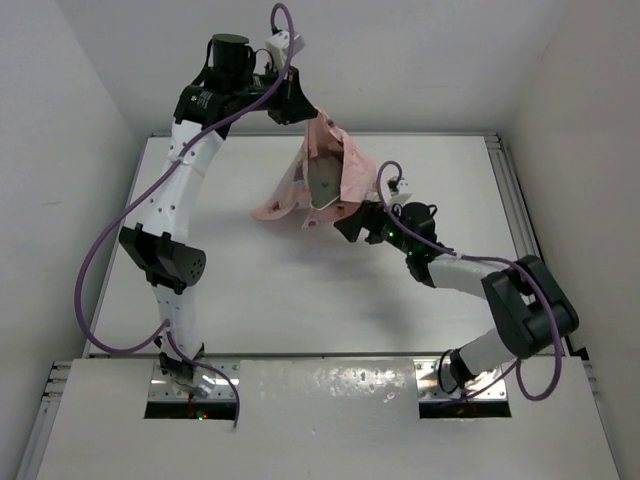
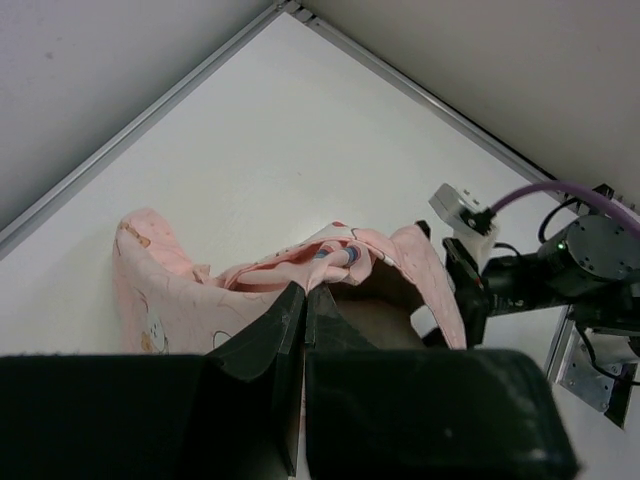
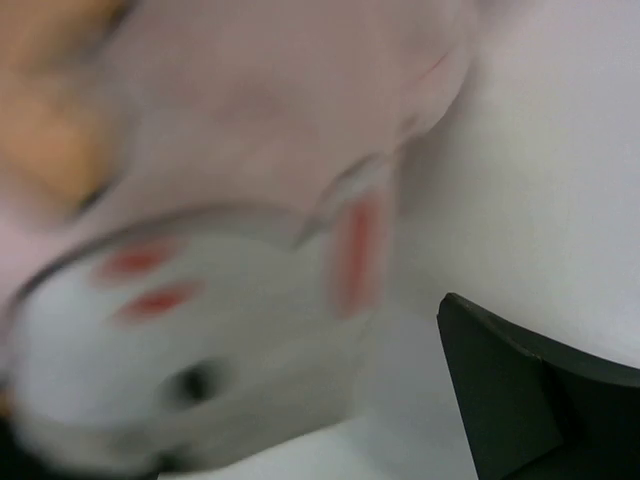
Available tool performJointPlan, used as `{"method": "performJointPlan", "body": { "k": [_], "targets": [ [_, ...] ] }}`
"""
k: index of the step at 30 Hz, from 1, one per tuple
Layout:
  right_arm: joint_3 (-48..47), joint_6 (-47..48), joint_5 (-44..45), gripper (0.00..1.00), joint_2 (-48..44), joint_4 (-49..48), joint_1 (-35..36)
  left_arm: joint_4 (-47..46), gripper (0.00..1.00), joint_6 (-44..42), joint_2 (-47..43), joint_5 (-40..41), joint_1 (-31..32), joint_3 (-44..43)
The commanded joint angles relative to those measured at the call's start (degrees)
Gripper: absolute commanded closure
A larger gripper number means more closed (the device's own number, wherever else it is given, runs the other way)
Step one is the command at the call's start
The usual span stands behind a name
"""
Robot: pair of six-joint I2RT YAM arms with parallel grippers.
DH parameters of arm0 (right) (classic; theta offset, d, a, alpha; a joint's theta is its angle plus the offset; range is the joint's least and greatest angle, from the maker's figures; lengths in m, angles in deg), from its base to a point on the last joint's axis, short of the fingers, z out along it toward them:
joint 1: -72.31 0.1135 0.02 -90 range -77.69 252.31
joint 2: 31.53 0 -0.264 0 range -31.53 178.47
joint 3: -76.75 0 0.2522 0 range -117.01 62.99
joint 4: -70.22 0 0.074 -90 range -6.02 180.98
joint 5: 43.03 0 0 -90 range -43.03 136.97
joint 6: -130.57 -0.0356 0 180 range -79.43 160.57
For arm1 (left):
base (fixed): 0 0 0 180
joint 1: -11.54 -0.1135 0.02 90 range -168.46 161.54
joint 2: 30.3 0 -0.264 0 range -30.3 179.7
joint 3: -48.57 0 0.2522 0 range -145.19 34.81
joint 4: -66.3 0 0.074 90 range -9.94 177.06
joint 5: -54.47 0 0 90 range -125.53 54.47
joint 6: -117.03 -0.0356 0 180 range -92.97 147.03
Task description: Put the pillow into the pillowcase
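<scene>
The pink printed pillowcase (image 1: 335,175) hangs bunched above the back of the table, its mouth gaping toward the camera. My left gripper (image 1: 300,105) is shut on its upper hem, and in the left wrist view the fingertips (image 2: 300,295) pinch a fold of the pink cloth (image 2: 160,290). The grey pillow (image 1: 326,182) shows inside the opening, also seen as a dull pad (image 2: 385,322) within the sleeve. My right gripper (image 1: 352,222) stands open at the lower hem. In the right wrist view one dark finger (image 3: 525,400) is at the right, with the blurred pillowcase (image 3: 230,150) close in front.
The white table (image 1: 300,290) is bounded by metal rails at the back (image 1: 420,134) and right (image 1: 515,200), with grey walls close around. Purple cables loop beside both arms. Part of the pillowcase hangs above the table at the left (image 1: 270,210).
</scene>
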Motion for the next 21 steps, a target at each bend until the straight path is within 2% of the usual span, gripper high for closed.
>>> {"method": "performJointPlan", "body": {
  "k": [1, 3, 10, 11, 13, 14, 15, 16, 18, 19, 21],
  "targets": [
    [-2.49, -15.70, 1.90, 0.01, 6.03, -20.55, -2.93, -10.04, 1.00, 1.92, -2.73, -2.84, -0.91, -2.79],
    [-3.89, -19.08, -0.29, 0.01, 9.48, -25.85, -3.02, -10.39, 1.00, 2.27, -2.64, -3.45, -0.91, -2.79],
    [-10.22, -17.77, -0.65, 0.01, 16.70, -27.37, 0.49, -9.78, 1.00, 0.52, -3.16, -2.58, -0.91, -2.53],
    [-10.57, -17.60, -0.92, 0.06, 16.79, -27.81, 0.93, -9.52, 1.00, 0.16, -3.17, -2.23, -0.91, -2.53],
    [-11.01, -16.89, -1.01, 0.19, 16.09, -27.99, 1.11, -8.90, 1.00, -0.45, -3.17, -1.87, -0.99, -2.53],
    [-10.93, -16.81, -0.57, 0.37, 15.48, -28.08, 1.11, -8.64, 1.00, -0.63, -3.17, -1.44, -0.91, -2.44],
    [-9.88, -16.63, 0.13, 0.47, 14.78, -28.86, 1.11, -8.11, 1.00, -0.80, -3.17, -1.34, -0.99, -2.35],
    [-8.92, -15.93, 2.66, 0.74, 12.86, -29.74, 1.11, -7.67, 1.00, -1.24, -3.17, -1.17, -0.99, -2.27],
    [-6.29, -14.53, 6.27, 0.96, 10.48, -30.89, 1.02, -6.35, 1.00, -1.95, -3.25, -0.73, -1.17, -1.91],
    [-5.40, -13.65, 8.03, 1.00, 9.07, -30.72, 0.85, -5.83, 1.00, -2.73, -3.43, -0.12, -1.26, -1.48],
    [-3.56, -9.89, 12.08, 1.00, 4.68, -30.72, 0.23, -4.42, 1.00, -3.79, -3.69, 0.67, -1.26, -0.51]
  ]
}}
